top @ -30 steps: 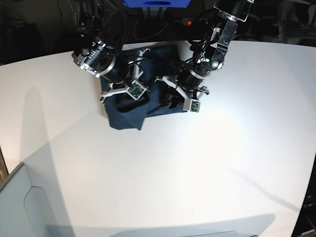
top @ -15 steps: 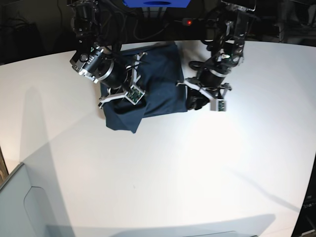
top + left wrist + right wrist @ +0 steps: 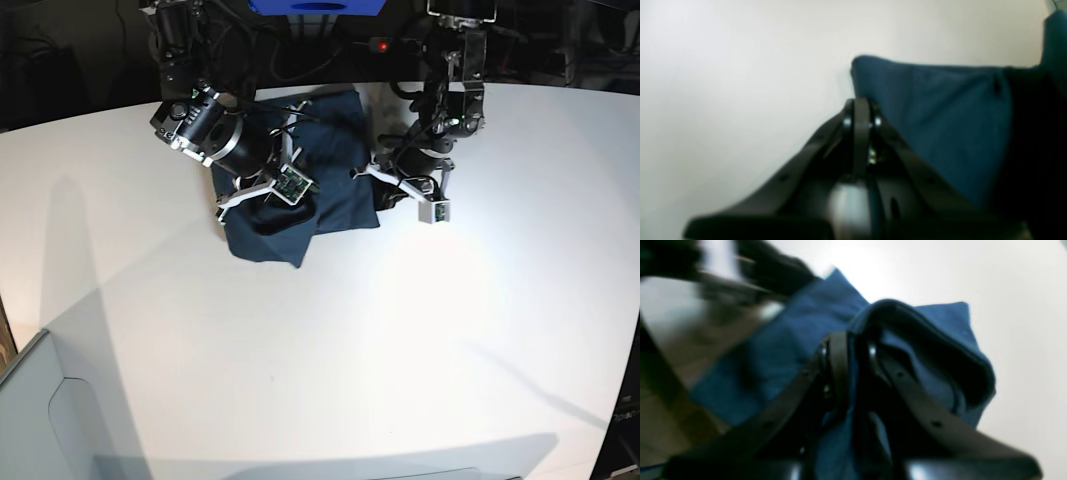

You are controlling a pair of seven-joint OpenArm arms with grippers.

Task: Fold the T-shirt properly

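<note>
Lies partly folded on the white bench [image 3: 420, 330]: dark navy-blue soft cotton T-shirt [image 3: 335, 180], between both end effectors. Right end effector [image 3: 853, 350], pinched narrow on a raised fold of that fabric, cloth bunched between and around its black fingers [image 3: 836, 360]. Left end effector [image 3: 860, 116], fully closed on the shirt's side edge, pinching the thin cloth, the cloth's corner directly ahead and to its right in the left wrist view.

White table [image 3: 420, 330], rumpled navy T-shirt [image 3: 335, 195] on it.
</note>
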